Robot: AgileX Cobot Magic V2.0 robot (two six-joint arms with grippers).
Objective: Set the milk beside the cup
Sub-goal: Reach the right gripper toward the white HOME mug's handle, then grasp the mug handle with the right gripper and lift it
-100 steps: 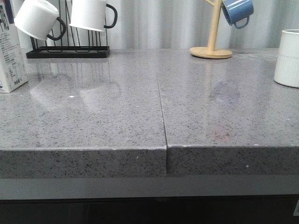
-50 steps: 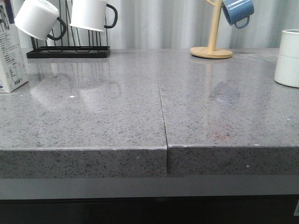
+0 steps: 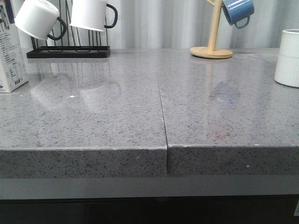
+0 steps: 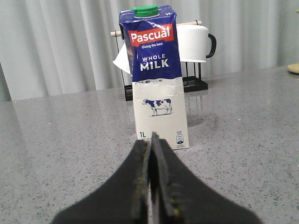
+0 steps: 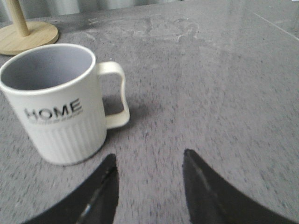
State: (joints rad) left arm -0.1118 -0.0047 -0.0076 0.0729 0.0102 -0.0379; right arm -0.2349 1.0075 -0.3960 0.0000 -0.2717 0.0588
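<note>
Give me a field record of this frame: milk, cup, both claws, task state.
milk: carton upright on the counter's far left, untouched
cup: HOME mug upright and empty, at the counter's far right
left claw: shut, empty, pointed at the carton, short of it
right claw: open, empty, beside the mug, not touching it
counter: grey speckled top, seam down the middle
background: black rack with white mugs; wooden stand with blue mug
task state: milk not yet moved, far from the cup
</note>
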